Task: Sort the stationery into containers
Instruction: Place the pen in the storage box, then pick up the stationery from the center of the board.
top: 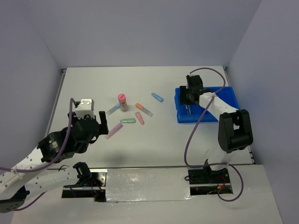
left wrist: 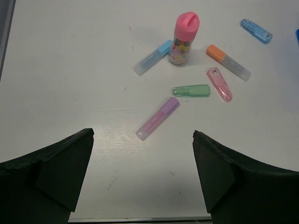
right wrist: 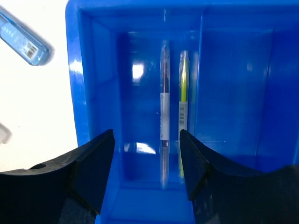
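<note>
Right tool (right wrist: 145,140) parted, empty, above blue tray (right wrist: 74,70); grey pen (right wrist: 164,102), yellow pen (right wrist: 184,93) side by side inside. Left tool (left wrist: 143,134) wide, empty.

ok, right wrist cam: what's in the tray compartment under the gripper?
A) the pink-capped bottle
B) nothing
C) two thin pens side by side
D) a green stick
C: a grey pen and a yellow pen lie side by side in one compartment of the blue tray; the pink-capped bottle and the green stick are out on the table.
</note>
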Robot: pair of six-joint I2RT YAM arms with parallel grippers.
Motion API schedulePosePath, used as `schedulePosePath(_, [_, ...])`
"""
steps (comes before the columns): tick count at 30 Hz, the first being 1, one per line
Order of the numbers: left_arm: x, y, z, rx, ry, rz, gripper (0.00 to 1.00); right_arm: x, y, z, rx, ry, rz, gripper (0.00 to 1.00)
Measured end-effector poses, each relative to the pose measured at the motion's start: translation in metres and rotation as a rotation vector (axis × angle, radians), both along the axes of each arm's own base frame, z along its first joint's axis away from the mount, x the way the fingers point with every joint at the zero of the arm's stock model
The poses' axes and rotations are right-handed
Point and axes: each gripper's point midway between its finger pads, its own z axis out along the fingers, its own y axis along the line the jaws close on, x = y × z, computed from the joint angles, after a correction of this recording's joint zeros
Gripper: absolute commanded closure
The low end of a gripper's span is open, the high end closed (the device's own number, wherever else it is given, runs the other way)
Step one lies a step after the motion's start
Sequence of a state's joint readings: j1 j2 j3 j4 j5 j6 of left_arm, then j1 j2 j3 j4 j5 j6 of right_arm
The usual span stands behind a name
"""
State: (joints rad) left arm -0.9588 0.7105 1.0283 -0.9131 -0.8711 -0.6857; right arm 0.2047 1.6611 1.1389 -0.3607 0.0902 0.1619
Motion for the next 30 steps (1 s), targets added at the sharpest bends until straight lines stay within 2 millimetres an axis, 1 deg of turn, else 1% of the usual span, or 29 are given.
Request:
schedulePosePath(2, [0.002,-0.002,-0.006,0.032,0.021,0.003,0.01,-0.004,-0.001,0.001,-0.002,0.015,0.000,0.31])
schedulePosePath(4, [0.003,-0.003,-0.009,0.051,0.033,0.005,0.01,-0.006,-0.001,0.007,-0.004,0.019,0.001,0.31])
schedulePosePath(7, [0.003,-0.001,-0.013,0.067,0.045,0.019,0.01,-0.005,0.004,0.027,0.017,-0.023,0.016,0.30])
schedulePosePath(9, [0.002,0.004,-0.013,0.074,0.050,0.043,0.01,-0.008,0.016,0.049,0.043,-0.075,0.055,0.30])
schedulePosePath(10, [0.001,0.008,-0.011,0.082,0.052,0.059,0.01,-0.010,0.028,0.060,0.061,-0.104,0.098,0.30])
schedulePosePath(11, [0.001,0.011,-0.009,0.084,0.051,0.083,0.01,-0.014,0.045,0.071,0.075,-0.137,0.157,0.30])
schedulePosePath(13, [0.000,0.021,-0.004,0.102,0.043,0.138,0.01,-0.027,0.092,0.087,0.097,-0.178,0.308,0.30])
schedulePosePath(15, [0.000,0.030,-0.004,0.102,0.033,0.193,0.01,-0.040,0.141,0.094,0.103,-0.196,0.445,0.31])
schedulePosePath(17, [0.000,0.038,-0.008,0.097,0.032,0.238,0.01,-0.050,0.190,0.089,0.112,-0.189,0.554,0.33])
schedulePosePath(18, [0.001,0.043,-0.012,0.098,0.036,0.259,0.01,-0.052,0.206,0.083,0.113,-0.180,0.586,0.36])
schedulePosePath(19, [0.002,0.048,-0.016,0.097,0.043,0.280,0.01,-0.054,0.221,0.071,0.105,-0.154,0.605,0.38])
schedulePosePath(20, [0.003,0.053,-0.020,0.094,0.048,0.300,0.01,-0.053,0.229,0.059,0.094,-0.131,0.603,0.40])
schedulePosePath(23, [0.007,0.062,-0.027,0.082,0.066,0.324,0.01,-0.048,0.241,0.019,0.048,-0.051,0.565,0.40])
schedulePosePath(26, [0.014,0.059,-0.027,0.075,0.075,0.300,0.01,-0.045,0.250,-0.015,0.007,0.013,0.538,0.40])
schedulePosePath(28, [0.019,0.052,-0.030,0.084,0.091,0.275,0.01,-0.045,0.253,-0.028,-0.017,0.046,0.528,0.39])
schedulePosePath(30, [0.023,0.045,-0.035,0.095,0.112,0.244,0.01,-0.045,0.260,-0.035,-0.030,0.057,0.528,0.39])
